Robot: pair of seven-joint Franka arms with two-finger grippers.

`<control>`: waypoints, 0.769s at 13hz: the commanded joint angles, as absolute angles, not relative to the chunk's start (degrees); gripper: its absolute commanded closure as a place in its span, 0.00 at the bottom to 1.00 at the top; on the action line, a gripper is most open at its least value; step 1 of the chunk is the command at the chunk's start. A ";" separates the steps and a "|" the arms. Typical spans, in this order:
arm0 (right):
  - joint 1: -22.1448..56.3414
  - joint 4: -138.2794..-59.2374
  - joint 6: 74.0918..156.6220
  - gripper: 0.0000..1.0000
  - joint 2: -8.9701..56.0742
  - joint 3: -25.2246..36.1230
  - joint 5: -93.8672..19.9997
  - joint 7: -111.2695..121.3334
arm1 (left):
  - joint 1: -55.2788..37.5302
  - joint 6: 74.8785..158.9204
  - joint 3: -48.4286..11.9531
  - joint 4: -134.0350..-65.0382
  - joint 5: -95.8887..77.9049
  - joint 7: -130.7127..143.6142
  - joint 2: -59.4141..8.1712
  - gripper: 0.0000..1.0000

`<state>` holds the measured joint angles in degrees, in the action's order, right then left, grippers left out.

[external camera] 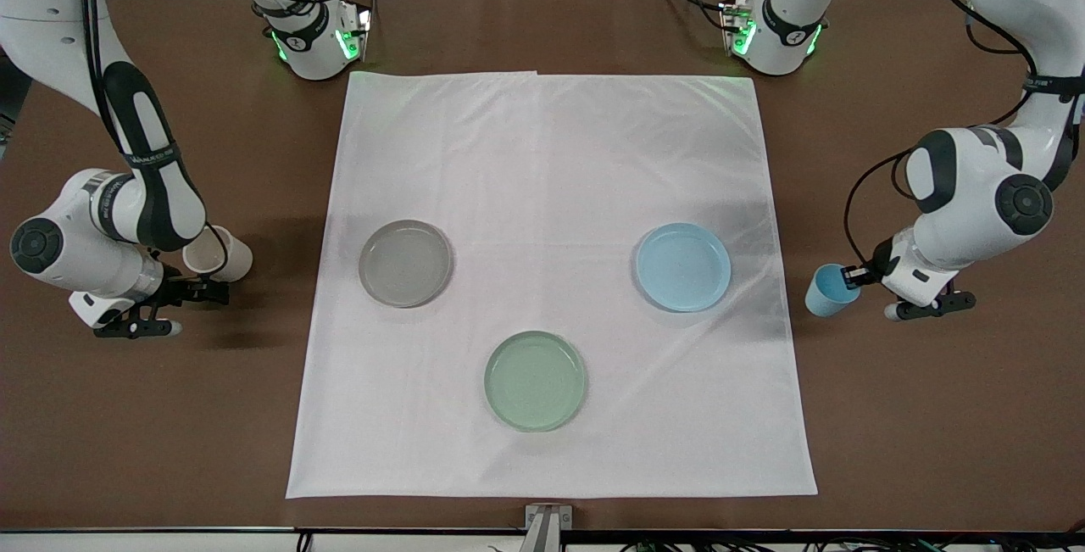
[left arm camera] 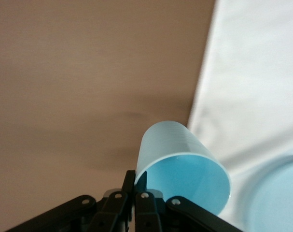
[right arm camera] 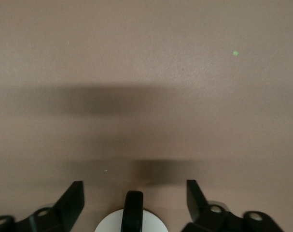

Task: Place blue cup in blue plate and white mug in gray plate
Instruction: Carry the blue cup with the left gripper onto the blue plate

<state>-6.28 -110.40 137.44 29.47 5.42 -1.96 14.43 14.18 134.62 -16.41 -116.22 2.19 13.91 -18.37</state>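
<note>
left gripper jaws clamped on small light-blue tapered cup, tilted, over worktop's left-arm edge, near pale sky-blue plate. right gripper jaws apart around cream-white mug.

A white cloth lies spread flat over the middle of the brown table. On it, near the edge closest to the front camera, sits a round, shallow, pale green plate, upright and empty.
</note>
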 commanded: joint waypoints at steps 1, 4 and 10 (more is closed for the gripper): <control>-6.77 -112.94 138.16 0.26 28.21 4.83 -2.11 15.21 | 13.63 132.63 -22.13 -117.07 2.72 26.06 -17.40 1.00; -6.94 -113.38 137.81 0.43 28.13 4.92 -2.11 15.90 | 7.76 132.63 -23.73 -117.07 2.64 38.63 -18.72 1.00; -7.21 -113.47 137.72 0.61 28.12 4.83 -2.11 16.52 | -0.53 133.50 -23.64 -116.81 3.25 48.95 -23.11 0.93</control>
<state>-6.29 -111.77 137.43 29.47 5.39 -1.96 15.31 -0.41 132.89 -23.80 -117.21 2.19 47.72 -21.41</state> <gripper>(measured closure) 0.568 0.965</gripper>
